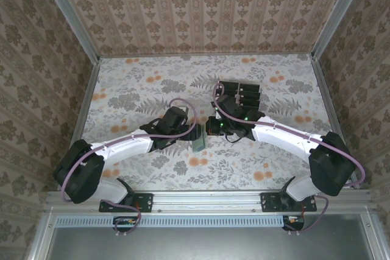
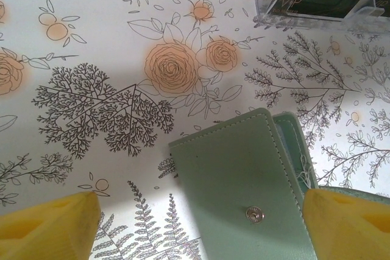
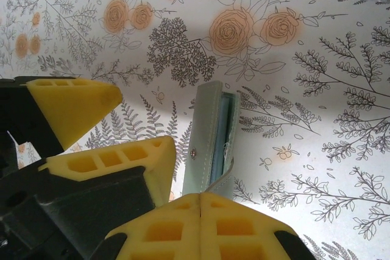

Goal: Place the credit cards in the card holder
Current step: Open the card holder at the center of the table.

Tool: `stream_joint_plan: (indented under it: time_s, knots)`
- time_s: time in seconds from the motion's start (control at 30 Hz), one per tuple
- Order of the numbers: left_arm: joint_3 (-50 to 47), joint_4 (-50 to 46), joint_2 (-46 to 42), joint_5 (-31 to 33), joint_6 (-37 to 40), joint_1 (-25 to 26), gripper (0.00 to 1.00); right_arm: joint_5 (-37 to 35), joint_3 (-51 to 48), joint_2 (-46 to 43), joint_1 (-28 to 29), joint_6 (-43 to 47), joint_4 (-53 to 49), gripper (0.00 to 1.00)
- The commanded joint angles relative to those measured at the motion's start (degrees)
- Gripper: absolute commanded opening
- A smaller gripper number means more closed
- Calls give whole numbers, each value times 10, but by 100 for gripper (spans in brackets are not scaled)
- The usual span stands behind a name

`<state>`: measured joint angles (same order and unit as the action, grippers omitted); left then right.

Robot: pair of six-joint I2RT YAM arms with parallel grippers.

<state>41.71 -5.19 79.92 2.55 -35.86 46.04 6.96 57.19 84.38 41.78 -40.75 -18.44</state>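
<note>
The card holder (image 1: 199, 142) is mid-table, between the two end effectors. The left end effector (image 2: 198, 205) is spread wide either side of it, gripping nothing, and the right end effector (image 3: 201, 202) is closed on its strap. My worry is that with only its strap pinched, it flops flat and closes up. It looks held up by its strap, long axis near-to-far, snap face toward the left. The credit cards (image 1: 247, 92) are in the clear tray (image 2: 265, 10), on the far side, just right of centre.

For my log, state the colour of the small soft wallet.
The small soft rectangular wallet is sage green; clearest in the left wrist view.
</note>
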Motion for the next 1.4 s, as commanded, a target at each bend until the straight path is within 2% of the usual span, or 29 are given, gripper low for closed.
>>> stream_joint_plan:
  time_s: [0.0, 0.4, 0.7, 1.0, 1.37]
  knots:
    - [19, 12, 7, -11, -9, -3, 88, 9, 21, -22, 7, -6, -21, 0]
    - [25, 28, 30, -16, -15, -3, 89, 2, 21, -26, 8, -4, -26, 0]
    - [-35, 15, -5, 33, -31, -4, 88, -21, -25, -39, -7, -4, -21, 0]
    - [-83, 0, -14, 63, -45, -10, 85, -28, -116, -35, -32, -11, 51, 0]
    - [-119, -11, -23, 92, -63, -10, 85, -48, -188, 28, -51, -20, 125, 0]
